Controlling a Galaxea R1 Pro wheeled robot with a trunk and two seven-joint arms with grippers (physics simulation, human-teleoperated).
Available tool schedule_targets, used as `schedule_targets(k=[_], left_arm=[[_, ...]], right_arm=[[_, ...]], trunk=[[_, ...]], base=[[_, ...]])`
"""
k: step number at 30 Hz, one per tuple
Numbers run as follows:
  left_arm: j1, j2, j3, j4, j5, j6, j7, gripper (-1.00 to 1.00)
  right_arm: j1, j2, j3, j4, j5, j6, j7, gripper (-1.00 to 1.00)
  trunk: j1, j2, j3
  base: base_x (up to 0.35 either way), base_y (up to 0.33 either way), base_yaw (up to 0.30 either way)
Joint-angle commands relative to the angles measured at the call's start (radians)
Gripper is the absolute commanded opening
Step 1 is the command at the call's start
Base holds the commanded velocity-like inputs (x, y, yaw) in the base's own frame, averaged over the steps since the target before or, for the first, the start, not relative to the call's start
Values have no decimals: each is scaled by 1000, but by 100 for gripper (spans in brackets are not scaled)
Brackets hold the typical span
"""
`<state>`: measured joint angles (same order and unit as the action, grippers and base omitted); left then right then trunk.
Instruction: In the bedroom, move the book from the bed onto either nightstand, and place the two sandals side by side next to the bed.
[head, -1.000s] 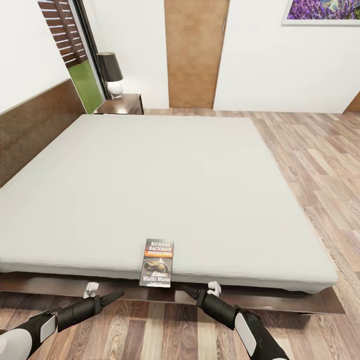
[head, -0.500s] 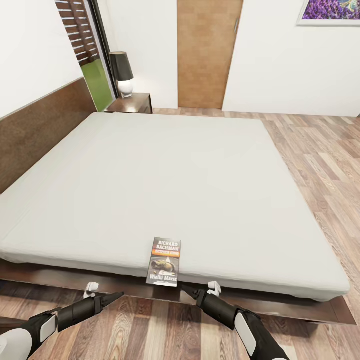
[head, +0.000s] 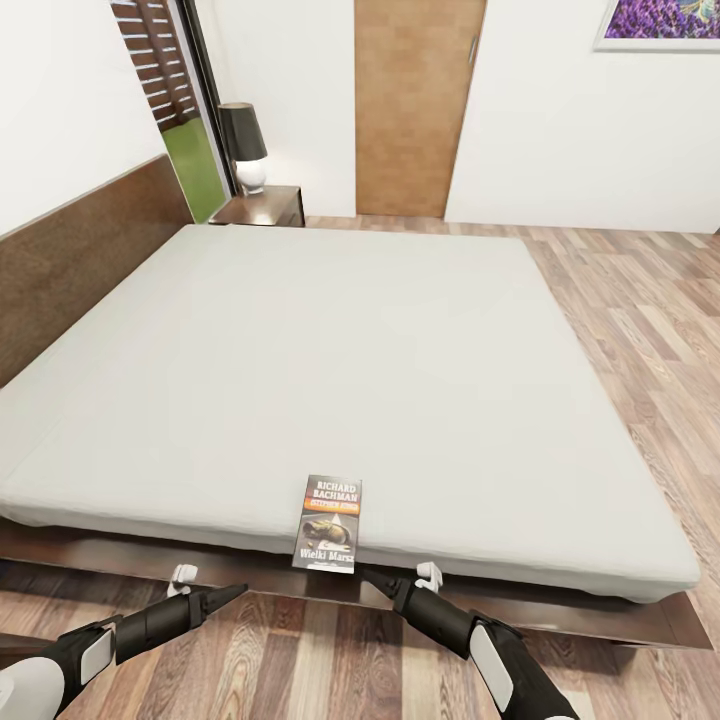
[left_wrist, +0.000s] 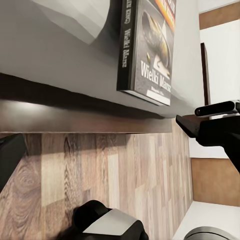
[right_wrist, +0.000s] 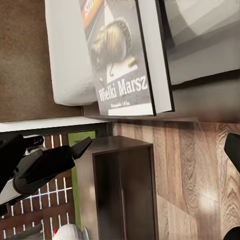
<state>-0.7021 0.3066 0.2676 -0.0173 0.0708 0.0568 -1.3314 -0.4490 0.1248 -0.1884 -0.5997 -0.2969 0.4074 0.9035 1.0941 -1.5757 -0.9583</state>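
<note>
A large low bed (head: 330, 350) with a plain pale grey mattress and dark brown wood frame takes up most of the room ahead, its tall headboard (head: 80, 260) running along the left. One thin dark paperback book (head: 329, 523) with white "RICHARD BACHMAN" lettering and an orange band lies flat at the very near edge of the mattress, its bottom end jutting a little over the frame.

Two black grippers hang low over the brown wood-plank floor (head: 640, 330), just short of the bed frame: the left gripper (head: 215, 596) off to the book's left, the right gripper (head: 378, 582) just below the book's lower right corner. Whether either pair of fingers is spread or pressed together I cannot tell.

At the far left corner stands one small dark reddish-brown nightstand (head: 262, 205) carrying one black-shaded lamp (head: 245, 145). Beside it is a tall dark-framed window (head: 175, 100); one brown wooden door (head: 415, 105) is set in the far wall. Open floor runs along the bed's right side.
</note>
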Motion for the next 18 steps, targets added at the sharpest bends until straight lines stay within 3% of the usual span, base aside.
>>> schedule_targets(k=[1,18], left_arm=[[0,0,-5,0,7,6,-3,100],[0,0,-5,0,7,6,-2,100]], right_arm=[[0,1,-5,0,-3,9,3,100],[0,1,-5,0,-11,8,4,100]], trunk=[[0,0,-1],[0,0,-1]], base=[[0,0,0],[0,0,66]])
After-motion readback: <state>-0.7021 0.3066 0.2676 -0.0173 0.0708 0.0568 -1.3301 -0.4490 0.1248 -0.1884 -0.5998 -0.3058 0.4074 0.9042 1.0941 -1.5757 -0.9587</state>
